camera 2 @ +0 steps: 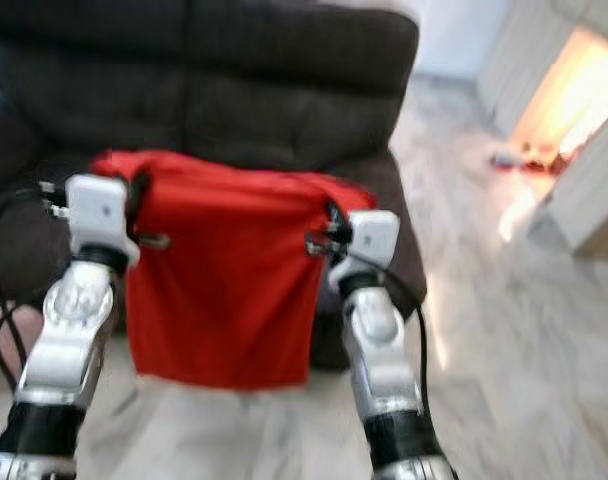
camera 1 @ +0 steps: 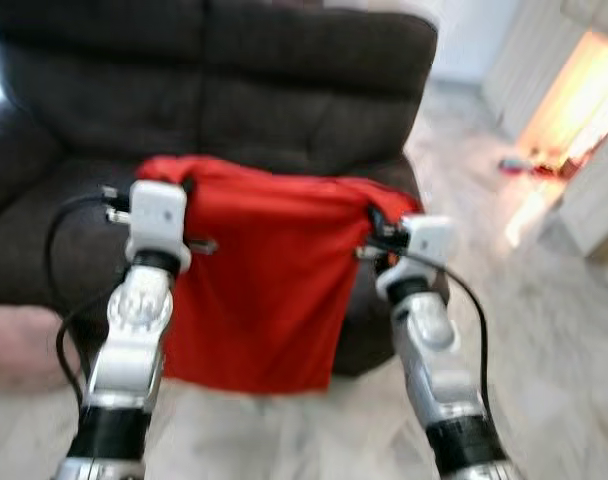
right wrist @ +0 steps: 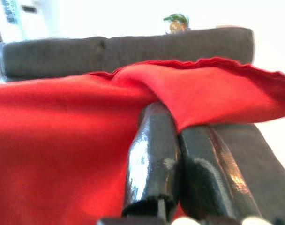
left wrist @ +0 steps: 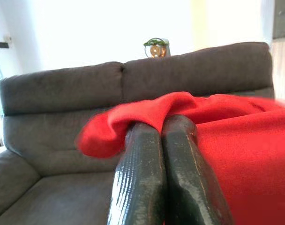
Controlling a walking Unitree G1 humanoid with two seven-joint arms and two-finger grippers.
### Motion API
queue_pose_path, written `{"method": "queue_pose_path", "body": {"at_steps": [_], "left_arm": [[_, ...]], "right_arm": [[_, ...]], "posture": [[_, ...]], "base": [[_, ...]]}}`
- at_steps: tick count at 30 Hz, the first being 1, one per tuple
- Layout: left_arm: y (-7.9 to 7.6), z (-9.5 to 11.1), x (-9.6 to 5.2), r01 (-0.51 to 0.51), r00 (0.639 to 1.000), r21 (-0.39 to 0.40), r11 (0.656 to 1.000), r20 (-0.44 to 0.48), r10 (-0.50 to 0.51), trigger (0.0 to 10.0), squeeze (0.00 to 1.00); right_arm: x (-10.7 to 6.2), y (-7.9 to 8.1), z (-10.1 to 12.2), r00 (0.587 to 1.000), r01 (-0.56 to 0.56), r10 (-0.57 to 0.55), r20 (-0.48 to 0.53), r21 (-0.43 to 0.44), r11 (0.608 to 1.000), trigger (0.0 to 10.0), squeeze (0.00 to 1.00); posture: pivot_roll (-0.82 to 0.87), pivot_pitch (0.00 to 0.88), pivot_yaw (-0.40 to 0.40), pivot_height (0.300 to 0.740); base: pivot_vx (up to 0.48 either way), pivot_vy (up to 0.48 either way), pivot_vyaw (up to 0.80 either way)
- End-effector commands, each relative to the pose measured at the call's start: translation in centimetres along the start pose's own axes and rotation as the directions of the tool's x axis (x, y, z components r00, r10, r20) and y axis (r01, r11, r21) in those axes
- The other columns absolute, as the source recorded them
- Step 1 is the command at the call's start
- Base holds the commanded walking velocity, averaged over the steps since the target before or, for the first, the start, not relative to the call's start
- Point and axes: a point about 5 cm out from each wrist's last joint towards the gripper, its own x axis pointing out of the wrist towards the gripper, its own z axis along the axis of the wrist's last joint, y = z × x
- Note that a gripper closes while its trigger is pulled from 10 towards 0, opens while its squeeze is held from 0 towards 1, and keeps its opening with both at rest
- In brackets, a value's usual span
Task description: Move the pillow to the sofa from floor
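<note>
Now: red pillow (camera 1: 254, 290) hangs off floor before sofa (camera 1: 234, 90), top corners clamped in left jaws (left wrist: 159, 136) and right jaws (right wrist: 173, 122). Risk: thin fabric pinch slipping; hanging edge may snag on seat front.

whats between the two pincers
The red pillow, hanging in front of the sofa, spans from the left pincer to the right pincer; seen in both eye views.

Plain red pillow (camera 1: 254, 290), dark grey sofa (camera 1: 284, 90).
</note>
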Motion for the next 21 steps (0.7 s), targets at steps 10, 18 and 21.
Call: {"method": "queue_pose_path", "body": {"at_steps": [10, 18, 21], "left_arm": [[0.2, 2.0, 0.5, -0.005, 0.996, -0.006, 1.000, 0.084, 0.005, 10.0, 0.00], [1.0, 3.6, 1.1, -0.025, 0.991, 0.012, 1.000, 0.132, 0.023, 10.0, 0.00], [1.4, 4.8, 1.5, -0.034, 0.986, 0.019, 0.999, 0.166, 0.030, 10.0, 0.00]], "right_arm": [[1.0, 0.9, 3.0, 0.992, -0.037, 0.037, 0.124, -0.007, 0.999, 10.0, 0.00], [1.4, 1.3, 5.1, 0.980, -0.040, 0.037, 0.196, 0.016, 0.999, 10.0, 0.00], [1.7, 1.4, 6.1, 0.973, -0.042, 0.033, 0.229, 0.031, 0.999, 10.0, 0.00]], "posture": [[0.15, 0.000, -0.133, 0.740], [0.16, 0.000, -0.135, 0.740], [0.16, 0.000, -0.136, 0.740]], "base": [[0.273, 0.000, 0.00], [0.273, 0.000, 0.00], [0.273, 0.000, 0.00]]}}
